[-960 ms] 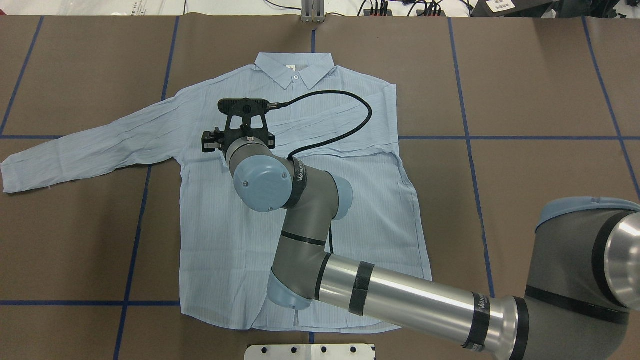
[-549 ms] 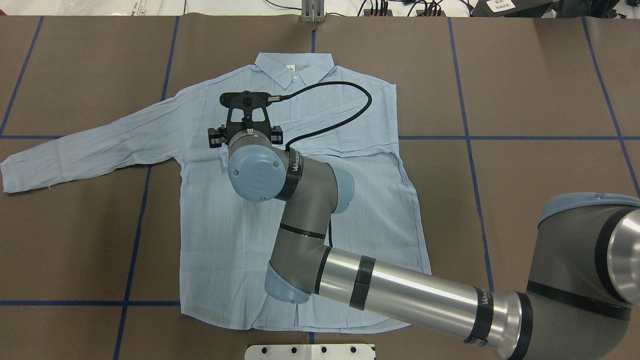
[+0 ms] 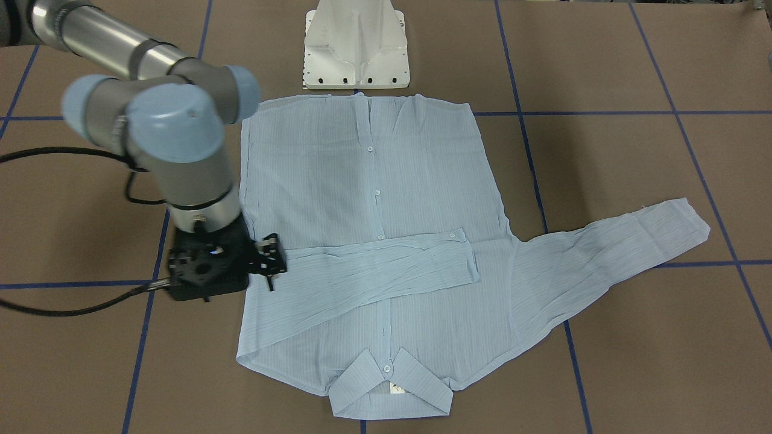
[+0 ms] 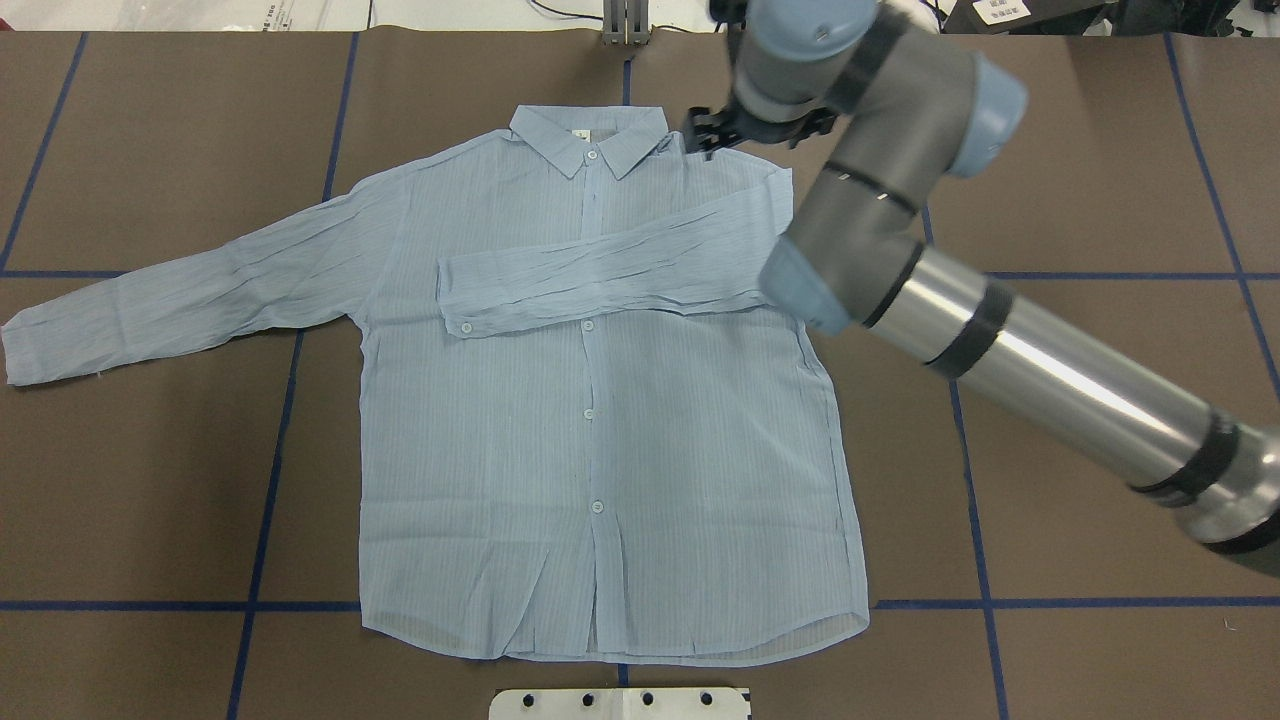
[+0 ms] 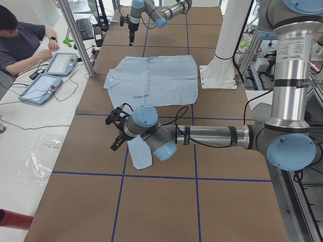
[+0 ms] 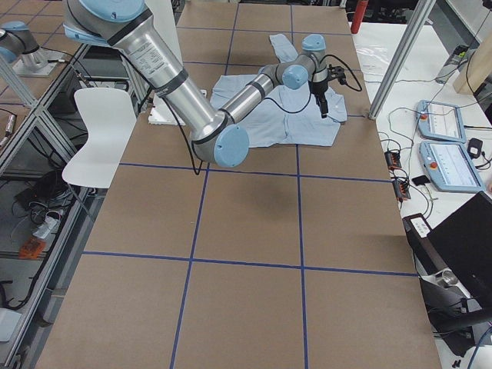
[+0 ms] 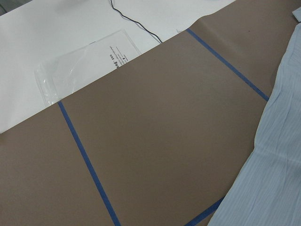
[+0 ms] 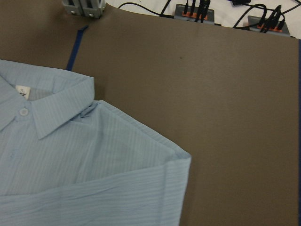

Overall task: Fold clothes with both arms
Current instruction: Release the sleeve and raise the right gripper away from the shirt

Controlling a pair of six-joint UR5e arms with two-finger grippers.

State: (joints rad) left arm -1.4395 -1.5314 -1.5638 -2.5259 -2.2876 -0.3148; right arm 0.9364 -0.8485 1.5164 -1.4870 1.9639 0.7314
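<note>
Entry, clock read from the robot, 12 straight across. Pale blue, thin, finely striped long-sleeved shirt (image 4: 600,450), flat on the brown table (image 4: 1100,200), hem at 6 o'clock. Its unfolded sleeve (image 4: 180,290) runs long axis 3-to-9, with the cuff (image 5: 140,154) at 9. The black two-finger left gripper (image 5: 116,143) hangs just beside that cuff, so we judge it the nearer arm; its jaws are apart. The other sleeve (image 4: 600,275) lies folded across the chest. Collar (image 4: 590,135) at 12. The black right gripper (image 4: 705,140) is at 1 o'clock by the far shoulder, carrying nothing; its jaws are wide open.

Bright, even overhead light, soft shadows, mostly sharp focus.
</note>
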